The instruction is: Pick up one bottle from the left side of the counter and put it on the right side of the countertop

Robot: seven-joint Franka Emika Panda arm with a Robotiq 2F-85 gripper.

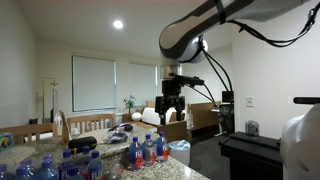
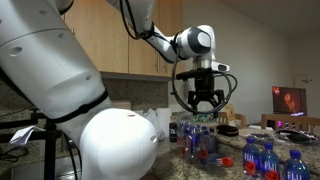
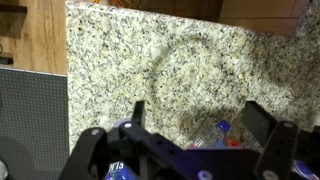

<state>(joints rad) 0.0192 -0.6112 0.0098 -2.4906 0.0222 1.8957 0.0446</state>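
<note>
Several small clear bottles with blue caps and blue-and-red labels stand on the speckled counter [image 1: 12, 157]. One cluster [image 1: 146, 150] stands below my gripper [image 1: 172, 103]; another cluster [image 1: 62, 166] stands further along. In the other exterior view the gripper [image 2: 205, 100] hangs open above a cluster [image 2: 196, 138], with more bottles [image 2: 264, 160] nearer the camera. In the wrist view the open, empty gripper [image 3: 198, 108] looks down on the counter [image 3: 150, 50]; one bottle's blue cap [image 3: 221, 127] shows between the fingers, well below them.
A dark black cabinet [image 1: 250, 152] stands past the counter's end. A wood floor [image 3: 40, 40] and a dark mat [image 3: 30, 120] lie beside the counter edge. Wooden wall cabinets [image 2: 120, 40] hang behind the arm. Chairs and a table [image 1: 85, 125] stand behind.
</note>
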